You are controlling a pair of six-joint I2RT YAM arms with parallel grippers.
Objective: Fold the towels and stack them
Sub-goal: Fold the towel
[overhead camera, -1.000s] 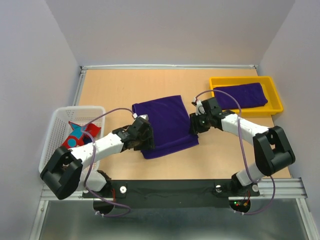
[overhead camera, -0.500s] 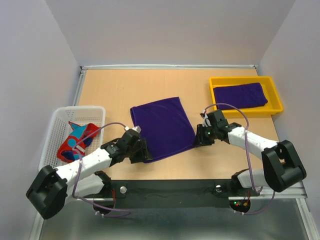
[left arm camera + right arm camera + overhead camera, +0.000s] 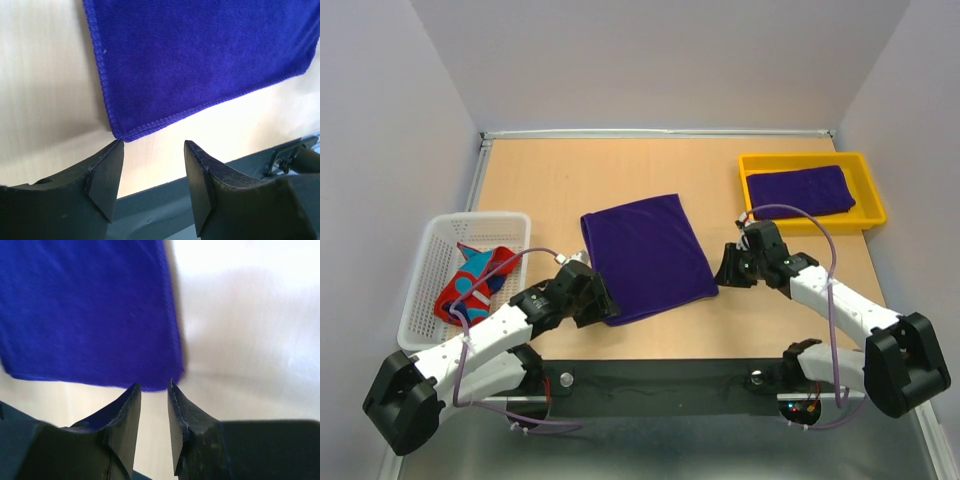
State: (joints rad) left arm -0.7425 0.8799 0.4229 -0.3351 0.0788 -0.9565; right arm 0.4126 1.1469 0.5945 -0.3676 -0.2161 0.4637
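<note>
A deep purple towel [image 3: 645,255] lies folded flat in the middle of the table. My left gripper [image 3: 600,303] hovers open at its near left corner. In the left wrist view that towel [image 3: 200,50] fills the top, and its stitched corner sits just ahead of the left gripper [image 3: 152,147], with nothing between the jaws. My right gripper [image 3: 723,275] stands at the towel's near right corner. The right wrist view shows the towel [image 3: 90,310] just ahead of the right gripper [image 3: 155,386], whose jaws stand a narrow gap apart and hold nothing. A second purple towel [image 3: 800,190] lies folded in the yellow tray [image 3: 872,215]. A red towel with light-blue marks [image 3: 475,280] is bunched in the white basket [image 3: 510,222].
The yellow tray sits at the back right and the white mesh basket at the left edge of the table. The black base rail [image 3: 660,380] runs along the near edge, just behind both grippers. Grey walls close in the left, back and right sides.
Both grippers have let go of the purple towel and drawn back toward the near edge. The towel now lies flat, and the right jaws have narrowed.
</note>
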